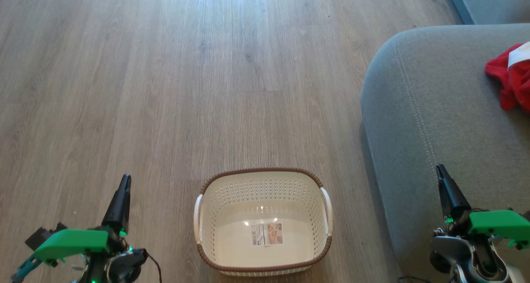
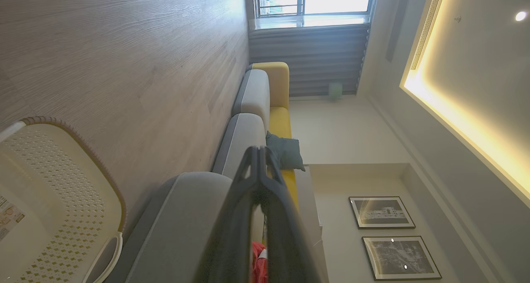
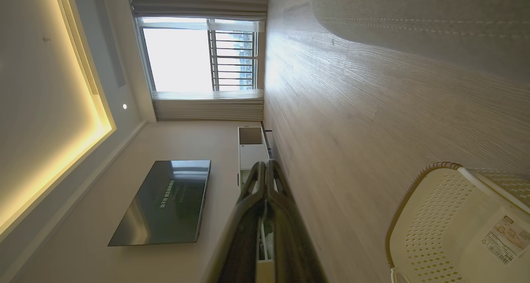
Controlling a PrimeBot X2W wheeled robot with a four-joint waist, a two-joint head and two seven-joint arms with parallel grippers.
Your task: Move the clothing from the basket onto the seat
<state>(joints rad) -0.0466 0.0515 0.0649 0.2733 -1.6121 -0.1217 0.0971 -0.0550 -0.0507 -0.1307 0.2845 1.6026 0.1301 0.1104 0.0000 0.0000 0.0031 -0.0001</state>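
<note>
On the wooden floor [image 1: 124, 88] in the head view, the basket [image 1: 232, 208] showed its bare bottom beside the seat [image 1: 434, 109], on which the red clothing [image 1: 511, 82] lay, while the left wrist view showed the left gripper [image 2: 258, 150] pressed together, and the right wrist view the right gripper [image 3: 265, 163] likewise closed tip to tip.

Left claw [image 1: 125, 179]: was dark, long, tapered to a point.
Right claw [image 1: 440, 170]: was equally dark and slender.
Wrist covers [image 1: 72, 240]: were bright green, angular plastic.
Cable [image 1: 156, 270]: was thin and dark, beside the left wrist.
</note>
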